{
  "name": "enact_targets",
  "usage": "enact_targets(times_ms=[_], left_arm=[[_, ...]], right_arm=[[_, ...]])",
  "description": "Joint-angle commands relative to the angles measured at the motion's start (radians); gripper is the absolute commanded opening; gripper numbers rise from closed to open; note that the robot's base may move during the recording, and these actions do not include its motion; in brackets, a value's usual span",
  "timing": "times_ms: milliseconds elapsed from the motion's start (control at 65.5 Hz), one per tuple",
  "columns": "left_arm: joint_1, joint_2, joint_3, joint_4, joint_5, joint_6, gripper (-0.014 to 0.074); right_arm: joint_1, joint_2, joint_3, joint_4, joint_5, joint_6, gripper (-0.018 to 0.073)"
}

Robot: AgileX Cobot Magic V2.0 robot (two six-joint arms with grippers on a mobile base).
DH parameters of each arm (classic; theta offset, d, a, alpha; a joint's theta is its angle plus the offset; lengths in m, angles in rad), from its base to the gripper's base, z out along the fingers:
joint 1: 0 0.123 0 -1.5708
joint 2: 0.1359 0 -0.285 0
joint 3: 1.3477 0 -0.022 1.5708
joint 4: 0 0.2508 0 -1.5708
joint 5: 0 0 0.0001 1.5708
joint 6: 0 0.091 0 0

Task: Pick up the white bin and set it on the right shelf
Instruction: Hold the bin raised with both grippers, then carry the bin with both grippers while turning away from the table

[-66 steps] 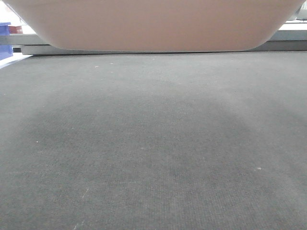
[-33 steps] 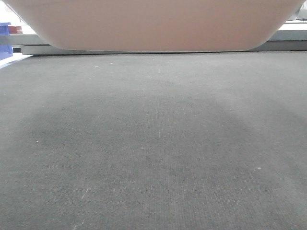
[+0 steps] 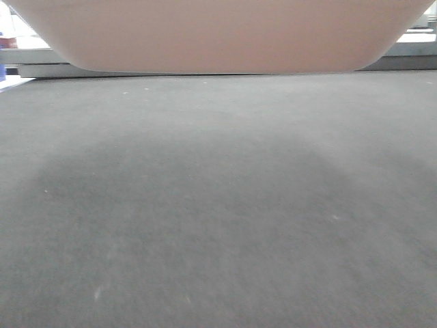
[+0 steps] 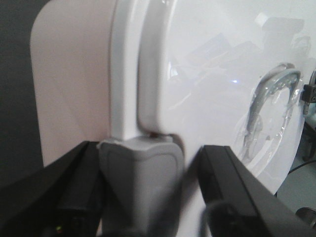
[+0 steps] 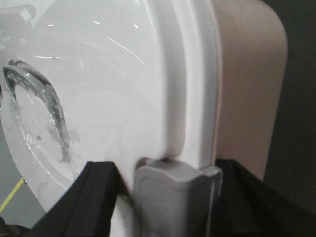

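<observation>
Beyond the white bin [image 3: 218,34], the background has slid left since half a second ago. The blue bin [image 3: 2,72] past its left corner is now only a sliver at the frame edge. The small red thing [image 3: 7,42] above that sliver has shifted left too, and the dark carpet [image 3: 218,205] below the white bin now looks smeared. The white bin itself fills the top of the front view as before, its rounded underside hanging over the carpet with a dim shadow beneath it. A grey rail [image 3: 41,68] shows behind the white bin at both corners.

At one end of the white bin, the left gripper [image 4: 148,153] has its black fingers [image 4: 74,187] spread wide to either side of a grey clip [image 4: 140,182] under the rim of the lid [image 4: 217,98]. One finger lies against the clip and the other stands a little off it. At the other end, the right gripper [image 5: 165,165] straddles a second grey clip [image 5: 173,197] the same way, jaws wide and not pinched on it. Whether the fingers bear on the white bin elsewhere cannot be told.
</observation>
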State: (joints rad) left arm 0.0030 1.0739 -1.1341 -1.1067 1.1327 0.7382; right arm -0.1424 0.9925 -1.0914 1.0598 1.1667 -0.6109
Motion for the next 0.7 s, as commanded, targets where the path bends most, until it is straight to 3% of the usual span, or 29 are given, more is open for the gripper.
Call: enact_targets(times_ms=[0, 687], left_arm=[[-0.027, -0.027, -0.038, -0.221, 0.172, 0.003, 0.0260], [-0.027, -0.027, -0.038, -0.221, 0.172, 0.003, 0.0260]], right_arm=[[0.017, -0.020, -0.039, 0.242, 0.105, -0.010, 0.0412], [0.017, -0.020, -0.039, 0.242, 0.104, -0.010, 0.0412]])
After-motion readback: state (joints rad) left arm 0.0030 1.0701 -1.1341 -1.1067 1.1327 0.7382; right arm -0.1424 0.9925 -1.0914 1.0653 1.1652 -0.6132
